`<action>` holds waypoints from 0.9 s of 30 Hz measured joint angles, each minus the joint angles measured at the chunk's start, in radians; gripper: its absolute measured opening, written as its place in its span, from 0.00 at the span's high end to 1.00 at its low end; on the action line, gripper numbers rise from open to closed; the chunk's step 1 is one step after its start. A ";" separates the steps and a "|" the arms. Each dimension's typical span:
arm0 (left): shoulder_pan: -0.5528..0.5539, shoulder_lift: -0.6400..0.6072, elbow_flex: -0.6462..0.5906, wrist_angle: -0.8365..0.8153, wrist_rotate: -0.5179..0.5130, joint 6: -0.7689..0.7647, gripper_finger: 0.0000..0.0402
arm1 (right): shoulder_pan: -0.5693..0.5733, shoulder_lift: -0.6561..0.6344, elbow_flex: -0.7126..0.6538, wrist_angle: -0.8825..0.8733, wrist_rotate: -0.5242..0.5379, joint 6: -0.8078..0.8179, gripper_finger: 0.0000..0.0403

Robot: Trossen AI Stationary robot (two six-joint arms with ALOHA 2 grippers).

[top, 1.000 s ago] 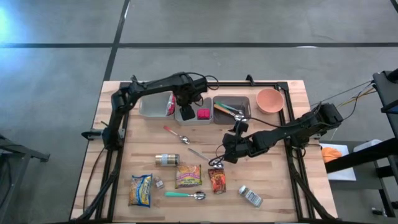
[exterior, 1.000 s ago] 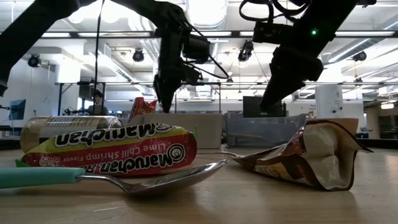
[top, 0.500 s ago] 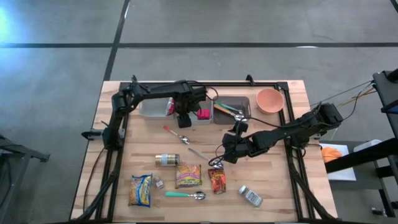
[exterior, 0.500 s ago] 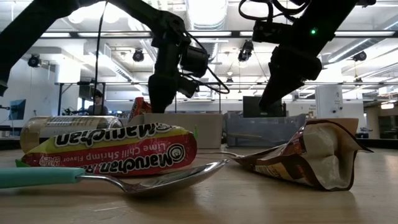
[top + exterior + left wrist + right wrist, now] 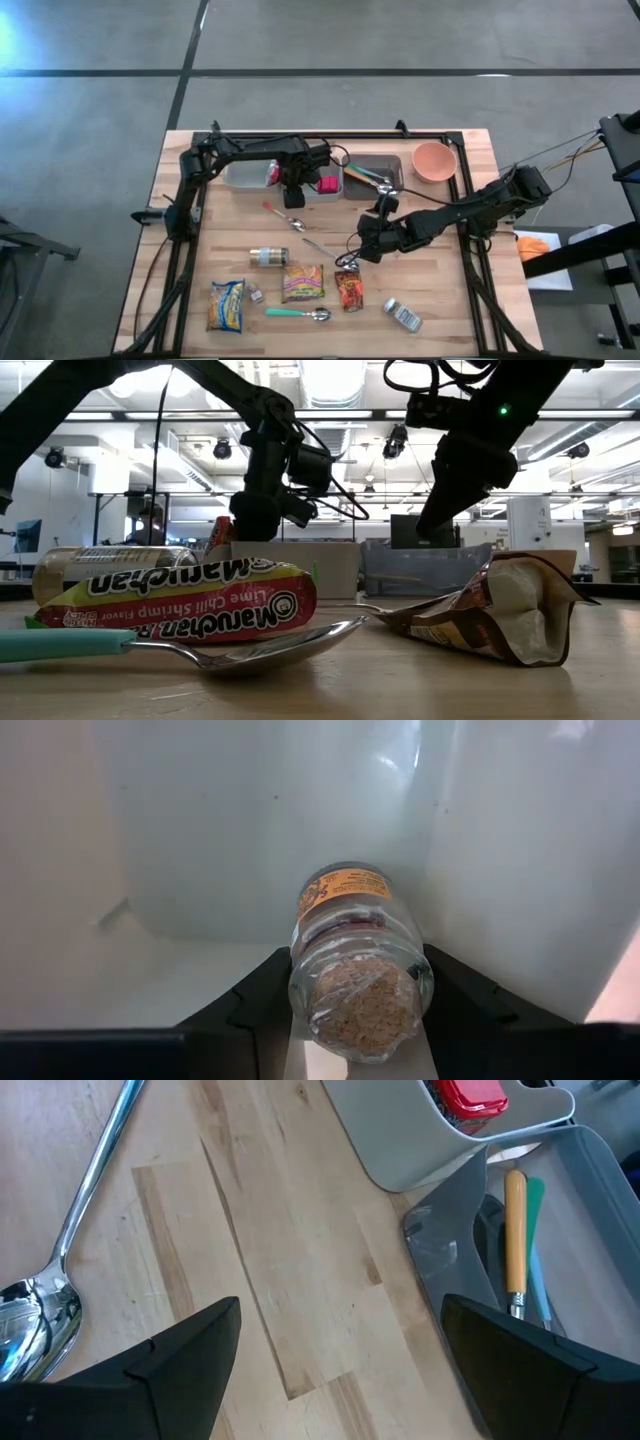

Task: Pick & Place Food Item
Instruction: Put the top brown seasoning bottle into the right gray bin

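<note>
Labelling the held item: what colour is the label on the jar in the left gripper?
Orange, on the jar in the left gripper; left wrist view shows it best.

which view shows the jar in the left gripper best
The left wrist view: the spice jar fills the middle, clamped between the left gripper fingers over the light bin. The high view shows only the gripper above the bin, hiding the jar; the low view shows just the arm; the right wrist view misses it.
</note>
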 joint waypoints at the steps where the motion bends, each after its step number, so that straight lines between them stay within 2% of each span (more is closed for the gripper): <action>1: 0.000 0.000 0.000 0.000 0.000 0.000 0.58 | 0.000 0.000 0.000 0.000 -0.001 0.000 0.15; 6: 0.000 0.000 0.000 0.002 0.000 -0.010 0.57 | 0.000 0.000 0.000 0.000 -0.017 0.000 0.15; 12: 0.000 0.000 0.000 0.002 -0.004 -0.011 0.32 | 0.000 0.000 0.000 0.000 -0.020 0.000 0.15; 16: -0.001 0.000 0.000 0.002 -0.004 -0.011 0.22 | 0.000 0.000 0.000 0.000 -0.023 0.000 0.15; 27: -0.001 0.000 0.000 0.002 -0.004 -0.012 0.19 | 0.000 0.000 0.000 0.000 -0.023 0.000 0.15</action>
